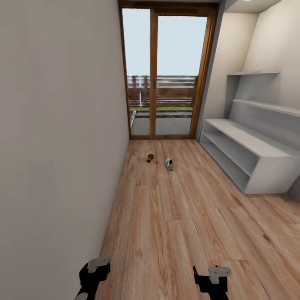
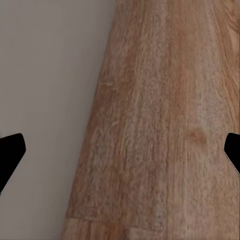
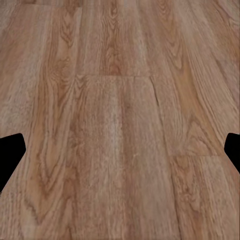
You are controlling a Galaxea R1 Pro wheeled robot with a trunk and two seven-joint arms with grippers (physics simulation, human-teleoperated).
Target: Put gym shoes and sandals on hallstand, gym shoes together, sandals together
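Far down the corridor floor, one cream gym shoe with green and red marks lies near the glass door. A small brown sandal lies just to its left, apart from it. The other shoe and the other sandal are out of view. The hallstand, a low pale-grey bench with two shelf levels and a back panel, stands along the right wall with bare shelves. My left gripper and right gripper hang low in front of me, far from the shoes. Both are open over bare planks, left and right.
A plain white wall runs close along my left, and its base lies under the left gripper. A wood-framed glass sliding door closes the far end. A wide stretch of wood floor lies between me and the shoes.
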